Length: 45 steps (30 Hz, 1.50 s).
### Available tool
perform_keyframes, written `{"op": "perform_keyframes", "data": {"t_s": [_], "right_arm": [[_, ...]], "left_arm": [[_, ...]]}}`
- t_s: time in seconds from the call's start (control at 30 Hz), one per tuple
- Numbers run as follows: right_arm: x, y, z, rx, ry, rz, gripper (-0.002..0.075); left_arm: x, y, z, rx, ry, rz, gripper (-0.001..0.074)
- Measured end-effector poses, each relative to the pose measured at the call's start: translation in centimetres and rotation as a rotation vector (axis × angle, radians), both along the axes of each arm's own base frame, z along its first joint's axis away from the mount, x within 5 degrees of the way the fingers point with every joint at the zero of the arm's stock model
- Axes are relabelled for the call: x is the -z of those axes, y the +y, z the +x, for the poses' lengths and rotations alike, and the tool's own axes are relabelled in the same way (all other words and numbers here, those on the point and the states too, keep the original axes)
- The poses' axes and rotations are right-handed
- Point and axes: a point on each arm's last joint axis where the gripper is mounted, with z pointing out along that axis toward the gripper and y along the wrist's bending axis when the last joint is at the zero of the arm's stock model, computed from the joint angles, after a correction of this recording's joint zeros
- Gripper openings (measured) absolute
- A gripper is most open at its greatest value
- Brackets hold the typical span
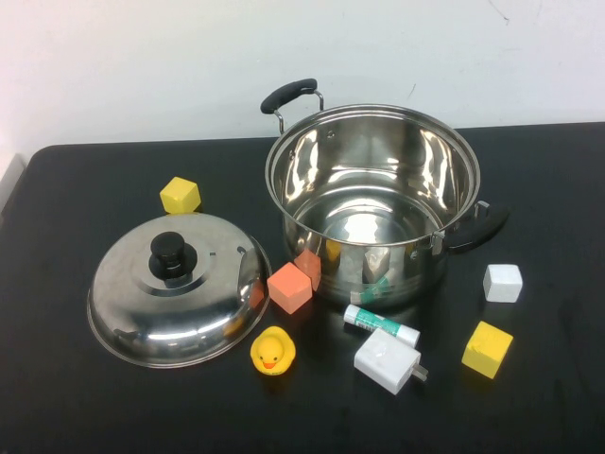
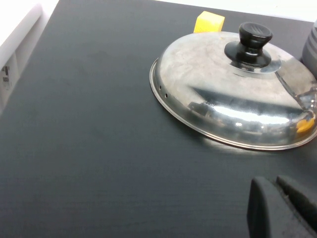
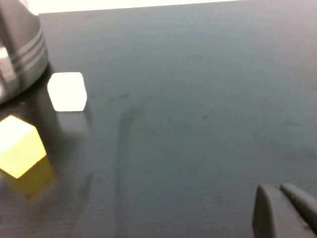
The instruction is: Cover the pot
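Stainless steel and shiny, the large round pot [image 1: 372,203] with two black side handles stands open and upright toward the far middle of the black counter [image 1: 85,397], empty inside. Its domed steel lid with a black knob [image 1: 177,287] lies knob-up to the pot's left, well short of covering it, so the task looks not yet begun.

Clutter is the main risk. An orange block [image 1: 289,288] sits between lid and pot, touching or nearly touching the pot's wall, and a yellow rubber duck [image 1: 272,351] sits just beside the lid's near rim; a lid dragged rather than lifted would likely shove both. The knob is small and smooth, so an off-centre grasp could let the lid tilt or slip. A lid set down askew could catch the pot's rim and rock.

A glue stick [image 1: 381,324], a white charger plug [image 1: 387,361], a white cube [image 1: 502,283] and two yellow blocks [image 1: 487,349] also lie about.

Neither arm shows in the high view. Only the wrist views show them: the left gripper [image 2: 283,208] hovers well short of the lid, the right gripper [image 3: 285,210] well short of the pot and the white cube. Both sets of jaws look closed together and hold nothing. The left wrist view also shows small vent holes in the lid's rim.
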Motion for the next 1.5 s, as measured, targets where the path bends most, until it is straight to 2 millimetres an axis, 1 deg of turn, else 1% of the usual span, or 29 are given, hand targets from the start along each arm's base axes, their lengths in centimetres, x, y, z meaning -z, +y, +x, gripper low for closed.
{"op": "perform_keyframes", "data": {"t_s": [1.17,1.33,1.5], "right_arm": [[0.0,0.0,0.0,0.0,0.0,0.0,-0.0002],[0.0,0.0,0.0,0.0,0.0,0.0,-0.0002],[0.0,0.0,0.0,0.0,0.0,0.0,-0.0002]], "left_arm": [[-0.1,0.0,0.0,0.004,-0.015,0.02,-0.0001],[-0.6,0.1,0.2,-0.002,-0.078,0.014,-0.0001],[-2.7,0.2,0.4,-0.025,-0.308,-0.005,-0.0001]]}}
